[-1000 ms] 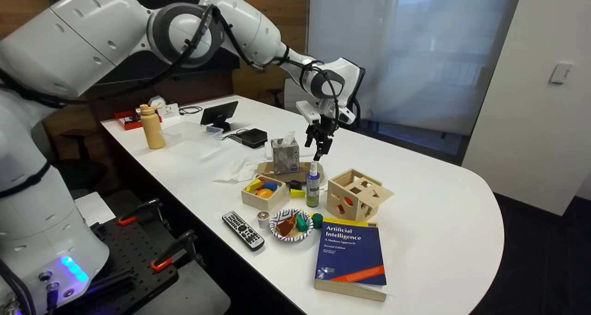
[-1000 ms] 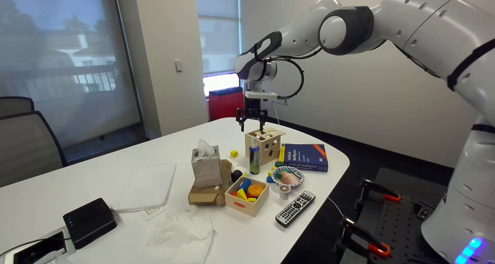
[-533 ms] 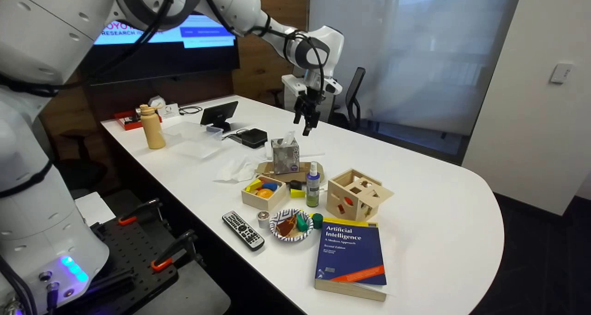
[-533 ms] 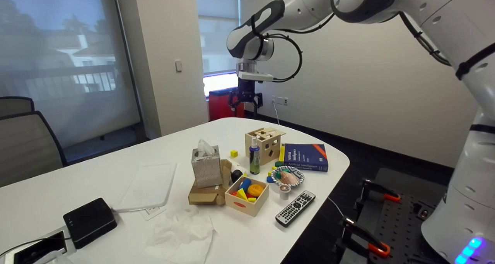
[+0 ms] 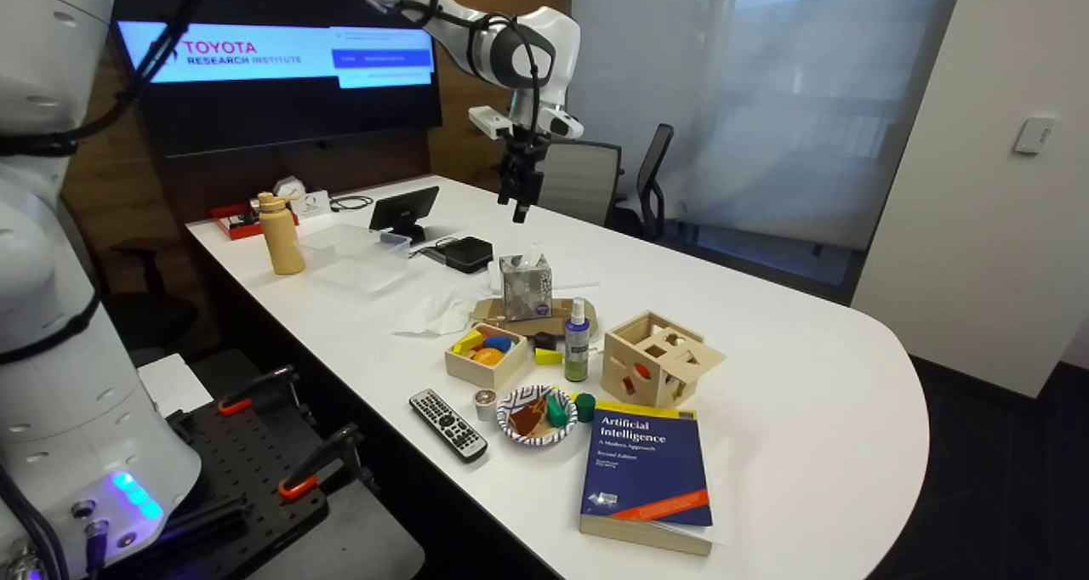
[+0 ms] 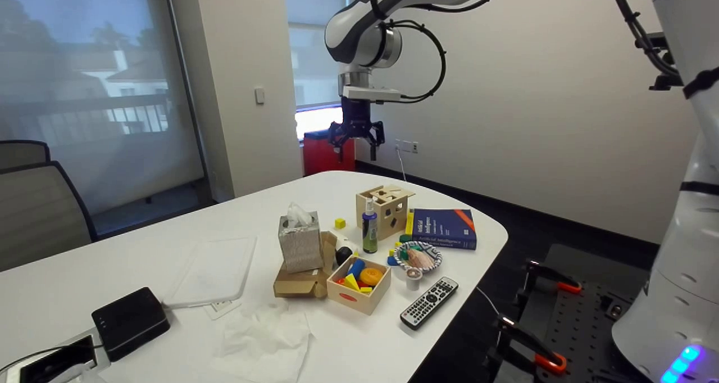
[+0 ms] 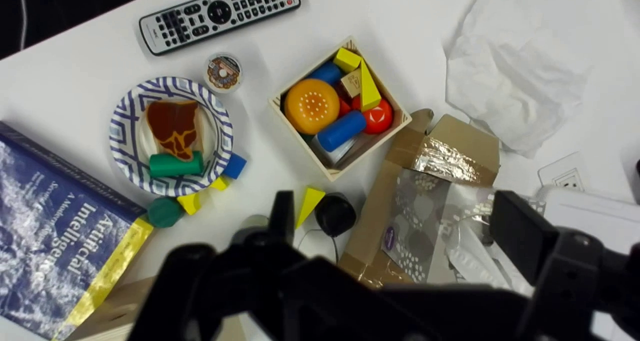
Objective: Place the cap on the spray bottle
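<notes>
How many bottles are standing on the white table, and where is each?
2: the spray bottle beside the wooden shape sorter, and, in an exterior view, the yellow bottle near the red tray. I see no others.

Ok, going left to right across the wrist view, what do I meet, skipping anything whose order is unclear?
Blue book, patterned bowl, coffee pod, open wooden box, crumpled white sheet.

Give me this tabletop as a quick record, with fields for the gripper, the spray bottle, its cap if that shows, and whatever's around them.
Gripper: open, holding nothing, above the table
Spray bottle: upright, beside the wooden shape-sorter box
Cap: white top shows; too small to tell whether that is the cap
Patterned bowl: steak-like brown piece, green cylinder
Tissue box: on brown cardboard
Book: flat, cover up
</notes>
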Available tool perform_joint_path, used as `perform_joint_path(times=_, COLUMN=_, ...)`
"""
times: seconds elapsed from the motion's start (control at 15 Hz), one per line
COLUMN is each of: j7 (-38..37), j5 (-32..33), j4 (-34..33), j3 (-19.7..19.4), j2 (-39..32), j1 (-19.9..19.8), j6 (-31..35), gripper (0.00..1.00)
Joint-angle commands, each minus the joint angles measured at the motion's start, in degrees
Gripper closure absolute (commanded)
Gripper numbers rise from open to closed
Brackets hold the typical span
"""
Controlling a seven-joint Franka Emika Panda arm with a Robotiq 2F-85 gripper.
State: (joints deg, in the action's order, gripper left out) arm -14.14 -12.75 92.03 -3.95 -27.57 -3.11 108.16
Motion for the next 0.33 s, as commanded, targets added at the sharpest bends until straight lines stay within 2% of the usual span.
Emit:
perform_joint_path(times=0.0, j7=-2.31, j5=1.81, j4=8.52, j3=-0.17, j2=6.41, j1=1.66, j6=3.1, gripper=0.0)
perform_joint_path(times=0.27, j7=-3.38, j5=2.63, j4=12.69, j3=0.05, j2=9.23, j1=2.68, j6=4.47, gripper=0.0)
